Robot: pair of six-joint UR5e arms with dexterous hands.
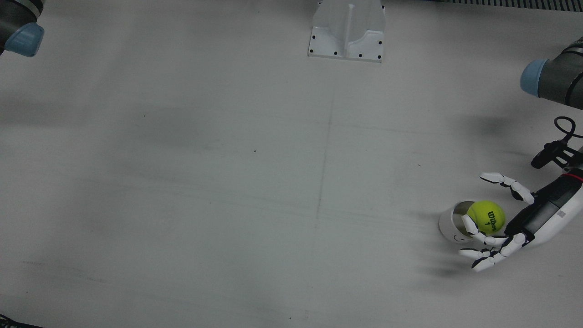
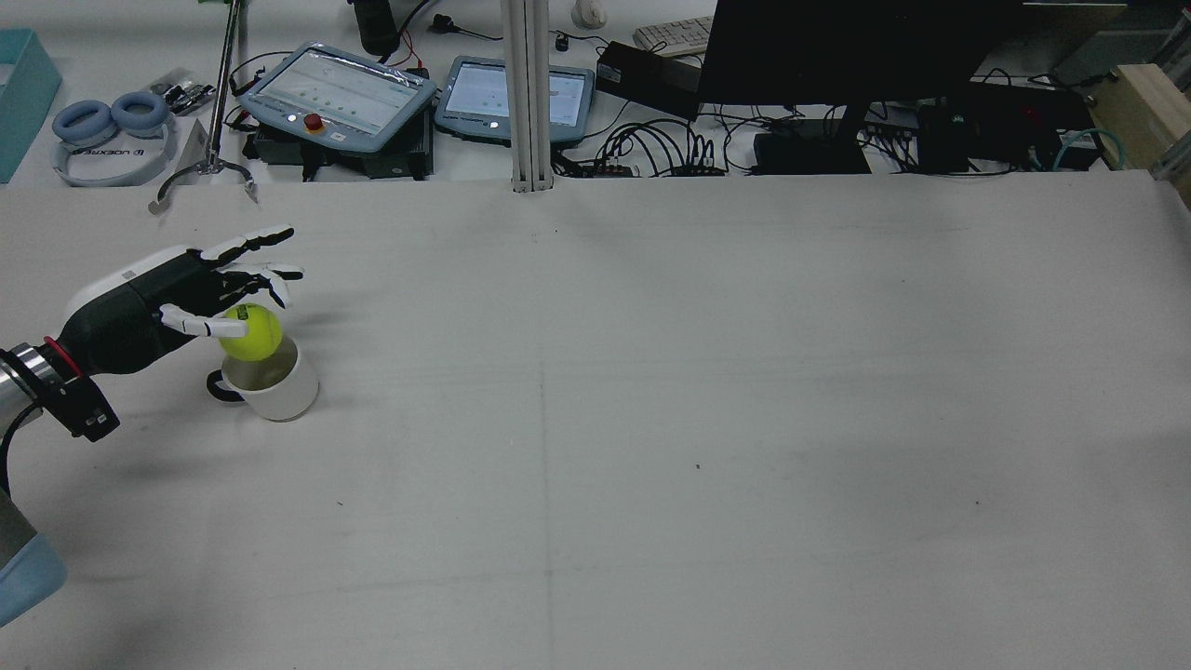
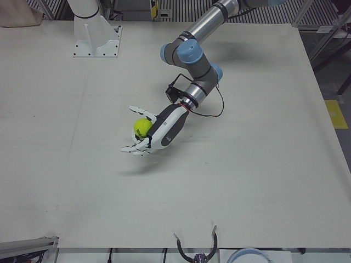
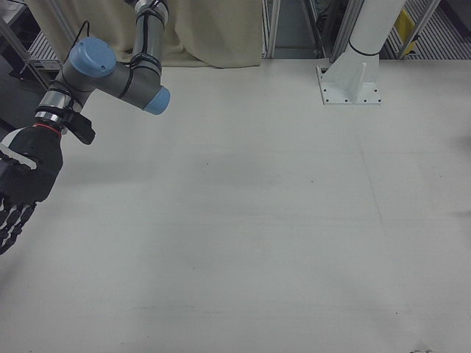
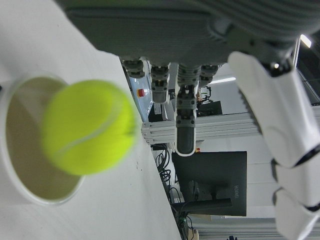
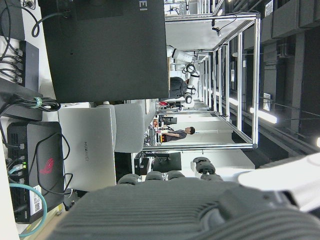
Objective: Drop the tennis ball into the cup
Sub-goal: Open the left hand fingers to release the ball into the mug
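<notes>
1. The release step looks under way: the tennis ball [image 2: 249, 332] sits at the mouth of the white cup [image 2: 273, 389], near the table's left edge in the rear view
2. Next, I judge, the left hand [image 2: 177, 296] only needs to lift clear
3. Its fingers [image 1: 505, 181] are spread wide; whether any touches the ball I cannot tell
4. The right hand [image 4: 22, 184] is well away from the cup; its fingers hang partly out of frame, so their state is unclear

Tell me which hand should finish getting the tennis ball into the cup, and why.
The left hand. Its fingers are spread around the tennis ball, which sits right over the mouth of the white cup. The right hand is at the far side of the table, nowhere near either.
</notes>
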